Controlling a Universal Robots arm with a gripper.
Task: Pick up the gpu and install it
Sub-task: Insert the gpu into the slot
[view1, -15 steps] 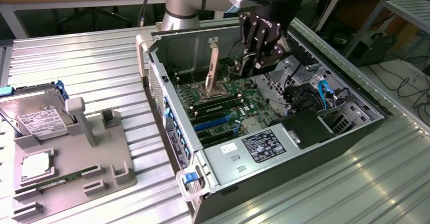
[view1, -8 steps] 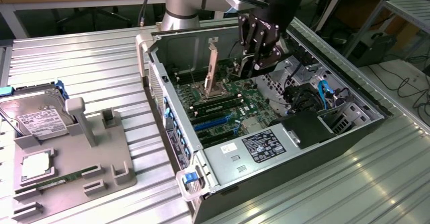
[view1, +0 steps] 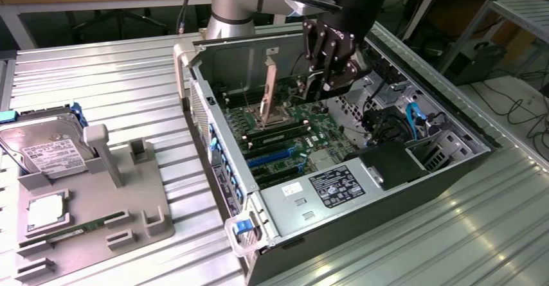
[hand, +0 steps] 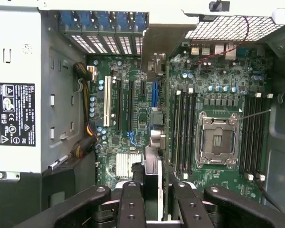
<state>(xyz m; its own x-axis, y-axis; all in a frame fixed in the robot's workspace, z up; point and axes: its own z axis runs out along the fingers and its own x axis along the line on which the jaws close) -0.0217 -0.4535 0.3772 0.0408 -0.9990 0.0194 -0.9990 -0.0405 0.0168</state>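
Table (view1: pixel 103 74): ribbed pale metal sheeting; desks and cables in the room behind.
Case (view1: pixel 202 106): open computer tower lying on its side, directly under the claw; walls rise on every side of the board.
Board (hand: pixel 218 76): green, below the claw; bare CPU socket (hand: pixel 217 140) with its lever raised, black memory slots on both sides of it, white, black and blue expansion slots (hand: pixel 133 104) beyond.
Open room: the well above the slots is free; power supply (view1: pixel 335 186) and drive cage (view1: pixel 403 138) crowd the case's other parts.
Claw (view1: pixel 319 88): black, above the board, clenched on the gpu.
Gpu (hand: pixel 153 137): thin dark card held on edge between the fingers (hand: pixel 131 204), hanging down toward the slots, its pale bracket (hand: pixel 154 64) at the far end near the rear grilles; seen edge-on, so whether it touches a slot cannot be told.
Tray (view1: pixel 94 215): grey fixture well away from the claw, at the exterior view's left, carrying a hard drive (view1: pixel 47 148) and a green memory stick (view1: pixel 73 229).
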